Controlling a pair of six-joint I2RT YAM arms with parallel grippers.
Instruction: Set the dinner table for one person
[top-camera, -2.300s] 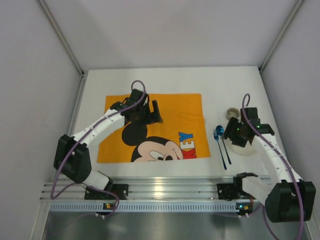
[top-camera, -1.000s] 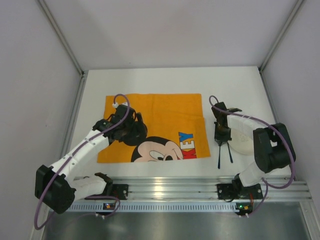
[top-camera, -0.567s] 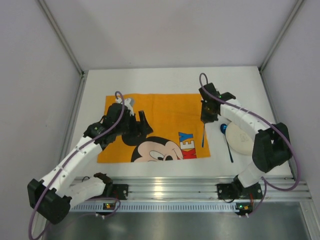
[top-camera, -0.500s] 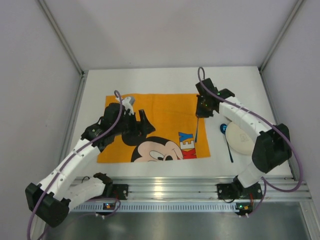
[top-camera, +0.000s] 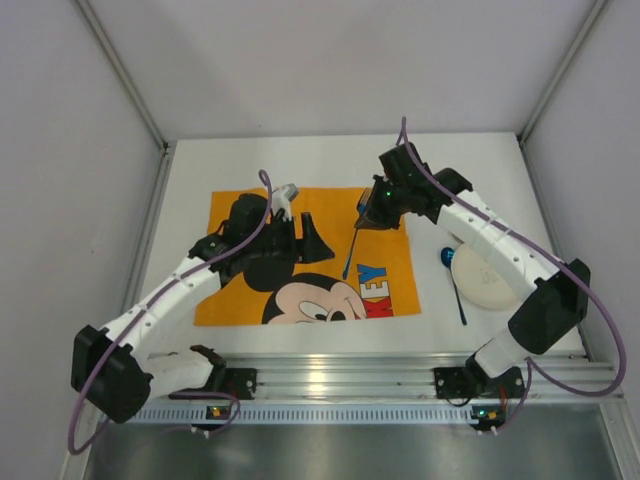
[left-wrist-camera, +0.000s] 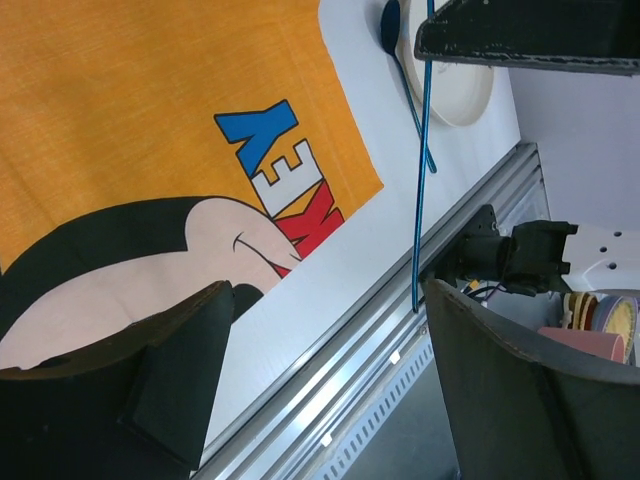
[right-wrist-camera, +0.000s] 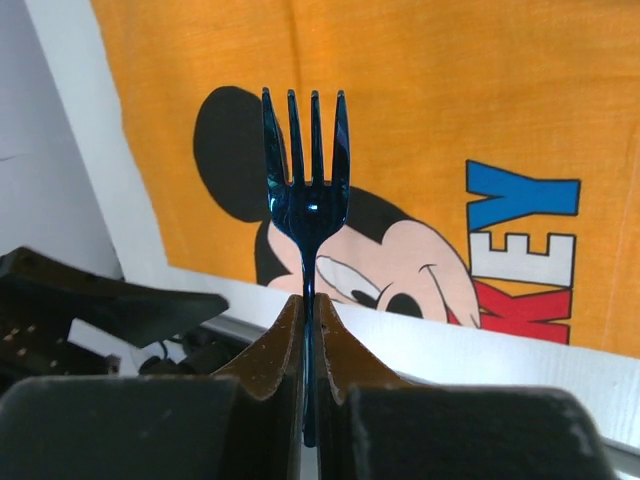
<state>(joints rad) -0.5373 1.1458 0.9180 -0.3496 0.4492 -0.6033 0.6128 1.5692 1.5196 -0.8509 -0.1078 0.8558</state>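
My right gripper is shut on a dark blue fork and holds it in the air over the right half of the orange Mickey Mouse mat. In the right wrist view the fork stands clamped by its handle between the fingers of that gripper, tines pointing away. My left gripper hovers open over the mat just left of the fork. In the left wrist view the gripper holds nothing, and the fork hangs as a thin blue line near its right finger. The white dinner table lies beneath.
A blue spoon lies on the table beside a white plate to the right of the mat. Both also show in the left wrist view, the spoon next to the plate. The ribbed aluminium rail runs along the near edge.
The right gripper has picked the fork up from beside the spoon and carried it left and up over the mat. The left gripper has swung right towards the fork.
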